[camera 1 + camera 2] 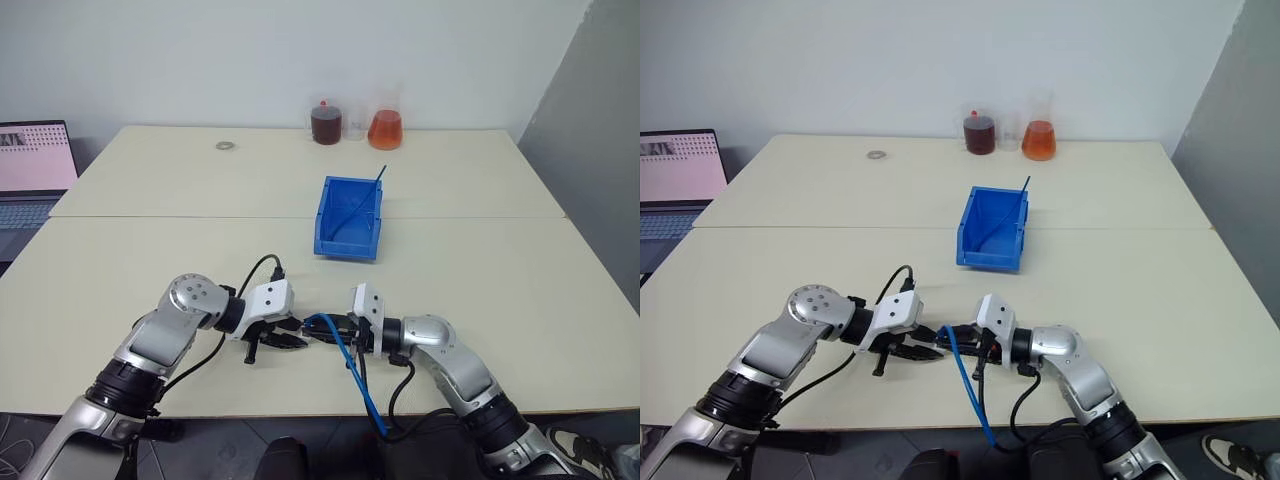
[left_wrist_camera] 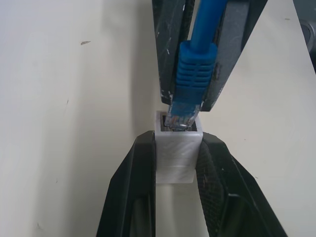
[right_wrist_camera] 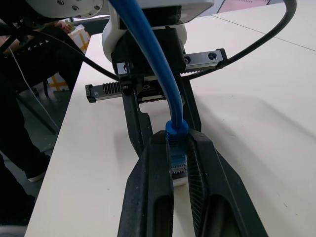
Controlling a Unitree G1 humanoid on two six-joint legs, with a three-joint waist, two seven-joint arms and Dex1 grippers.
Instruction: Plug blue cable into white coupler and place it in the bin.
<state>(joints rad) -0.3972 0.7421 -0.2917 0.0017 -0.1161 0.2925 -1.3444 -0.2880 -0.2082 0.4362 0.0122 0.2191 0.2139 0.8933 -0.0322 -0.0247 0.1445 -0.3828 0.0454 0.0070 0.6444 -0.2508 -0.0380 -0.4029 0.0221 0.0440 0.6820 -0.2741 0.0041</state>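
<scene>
Near the table's front edge my two grippers meet tip to tip. My left gripper (image 2: 177,140) is shut on the white coupler (image 2: 177,154), a small white block with its socket facing the other hand. My right gripper (image 3: 175,137) is shut on the blue cable's ribbed boot. The clear plug (image 2: 181,118) sits at the socket's mouth, partly inside. From there the cable (image 1: 352,375) loops down over the table's front edge. The blue bin (image 1: 350,216) stands farther back at the middle of the table, apart from both grippers.
A thin dark strand (image 1: 368,192) leans in the bin. At the far edge stand a flask of dark red liquid (image 1: 326,123) and one of orange liquid (image 1: 385,127). A small ring (image 1: 225,146) lies far left. A laptop (image 1: 35,170) sits beyond the table's left side.
</scene>
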